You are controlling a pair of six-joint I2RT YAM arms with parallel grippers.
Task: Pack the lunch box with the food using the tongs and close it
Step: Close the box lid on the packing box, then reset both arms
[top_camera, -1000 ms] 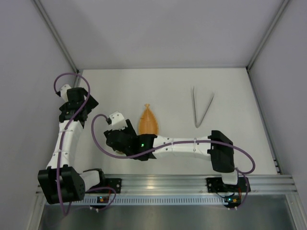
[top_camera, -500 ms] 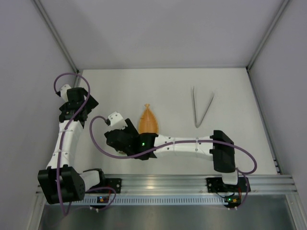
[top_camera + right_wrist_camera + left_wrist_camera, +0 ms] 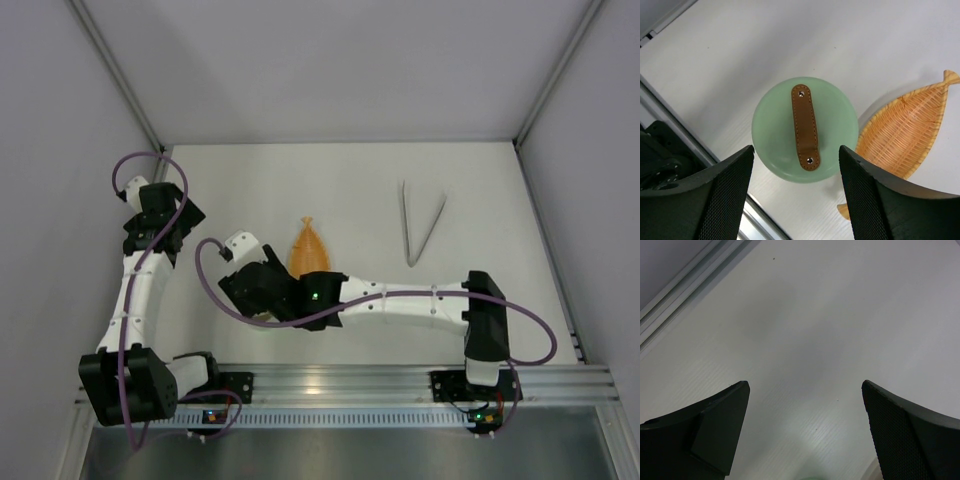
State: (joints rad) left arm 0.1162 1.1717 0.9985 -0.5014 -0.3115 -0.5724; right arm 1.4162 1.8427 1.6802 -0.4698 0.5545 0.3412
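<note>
Lunch box (image 3: 775, 130): pale green and round, seen from above with its lid and brown bar handle (image 3: 805, 127) uppermost. It was found on the table (image 3: 480, 170), just beside the orange leaf-shaped dish (image 3: 905, 125).
Right gripper (image 3: 796, 149): was held above the lid with jaws parted and nothing gripped.
Left gripper (image 3: 805, 385): jaws were spread wide over bare table, nothing held.
Tongs (image 3: 420, 225): were laid well apart from the dish, to its right.
</note>
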